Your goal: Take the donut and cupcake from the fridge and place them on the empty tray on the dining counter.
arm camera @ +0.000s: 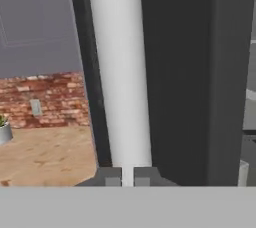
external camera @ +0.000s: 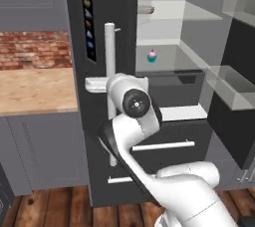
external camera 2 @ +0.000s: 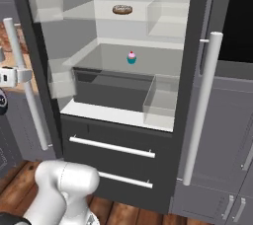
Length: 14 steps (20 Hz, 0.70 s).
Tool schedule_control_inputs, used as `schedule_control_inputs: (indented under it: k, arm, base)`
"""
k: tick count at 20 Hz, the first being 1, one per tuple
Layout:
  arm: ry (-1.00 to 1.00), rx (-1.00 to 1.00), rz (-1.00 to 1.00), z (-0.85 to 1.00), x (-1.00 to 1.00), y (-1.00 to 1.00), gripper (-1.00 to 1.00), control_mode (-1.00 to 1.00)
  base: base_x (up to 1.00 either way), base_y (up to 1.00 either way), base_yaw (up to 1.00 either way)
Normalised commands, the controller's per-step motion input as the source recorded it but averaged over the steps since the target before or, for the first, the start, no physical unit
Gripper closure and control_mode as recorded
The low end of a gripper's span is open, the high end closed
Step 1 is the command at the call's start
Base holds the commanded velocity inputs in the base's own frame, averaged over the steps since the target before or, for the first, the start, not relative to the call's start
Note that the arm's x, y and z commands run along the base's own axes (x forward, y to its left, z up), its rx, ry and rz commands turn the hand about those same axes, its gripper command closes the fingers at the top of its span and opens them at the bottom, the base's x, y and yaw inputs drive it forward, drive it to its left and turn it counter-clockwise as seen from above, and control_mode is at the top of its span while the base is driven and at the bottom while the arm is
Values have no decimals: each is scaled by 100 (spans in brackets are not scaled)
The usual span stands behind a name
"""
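Observation:
The fridge (external camera 2: 123, 120) stands open. Its left door (external camera: 102, 27) is swung out beside my arm. The donut (external camera 2: 122, 9) lies on the upper shelf, and its edge peeks past the left door (external camera: 146, 9). On the shelf below stands the cupcake (external camera 2: 131, 57), teal with pink frosting (external camera: 152, 56). My gripper (external camera: 93, 84) is shut on the left door's white bar handle (external camera: 109, 47) at mid-height. It also shows at the left edge (external camera 2: 12, 77) on that handle (external camera 2: 27, 105). In the hand view the bar (arm camera: 120, 72) runs up from between the fingertips of the gripper (arm camera: 123, 177). The tray and the dining counter are out of view.
A beige counter (external camera: 35, 89) on grey cabinets under a brick wall (external camera: 35, 49) lies left of the fridge. The right door (external camera: 234, 121) hangs open with clear bins (external camera: 231, 84) and a long handle (external camera 2: 202, 105). Two drawers (external camera 2: 111, 147) sit below the shelves. A small pot (arm camera: 4, 133) stands on the counter.

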Motion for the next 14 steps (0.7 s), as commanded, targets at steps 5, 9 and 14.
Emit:
schedule_control_inputs:
  k: [5, 9, 14]
  arm:
    - [1, 28, 1, 47, -100, 33, -100, -100]
    - [13, 52, 14, 97, -73, -100, -100, -100]
    - [25, 72, 20, 30, 8, -88, -100, -100]
  base:
    - [0, 0, 0]
    - [0, 0, 0]
    - [0, 0, 0]
